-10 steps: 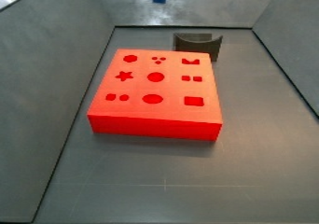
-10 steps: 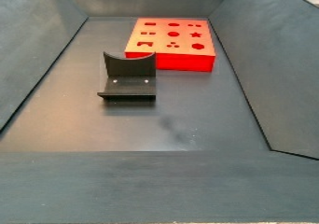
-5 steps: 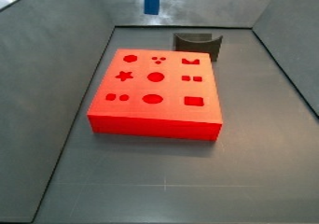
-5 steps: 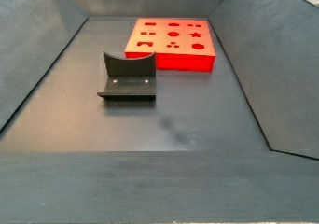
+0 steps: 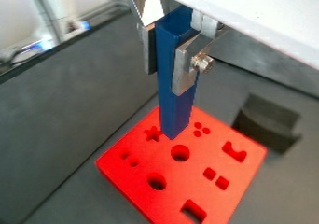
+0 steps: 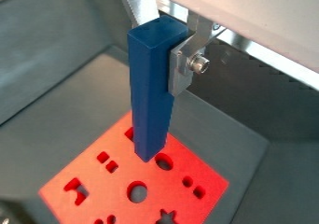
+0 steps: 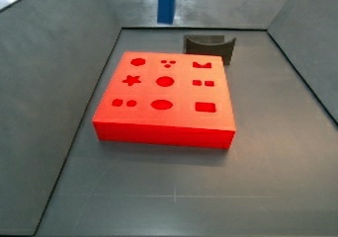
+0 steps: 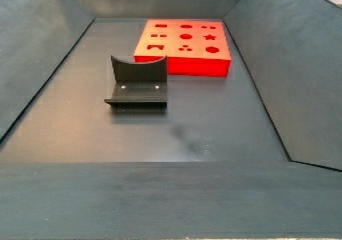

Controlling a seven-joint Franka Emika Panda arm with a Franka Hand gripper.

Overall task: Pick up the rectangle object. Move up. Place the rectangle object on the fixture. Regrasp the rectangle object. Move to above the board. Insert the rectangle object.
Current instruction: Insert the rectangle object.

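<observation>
Rectangle object, a slim blue bar of rectangular section, hangs upright in the gripper, clamped near its top between flat silver finger plates; lower end in the air above the board, a thick red-orange slab with darker shaped holes. Bar's tip overlaps the board's star hole region in this wrist view, height above it cannot be told. Fixture, a dark grey-black block, sits on the grey floor just beyond the board's edge.

In a wrist view, same bar vertical, gripper closed on its upper part, one silver finger with a screw showing against its side. Board below, well apart from the bar's end.

In a side view, only the bar's lower part shows at the top edge, above the far end of the board; gripper out of frame. Fixture touches or sits just beside the board's far right corner.

In a side view, fixture is nearer, board far behind it; bar and gripper not seen.

No writing or labels readable anywhere.
</observation>
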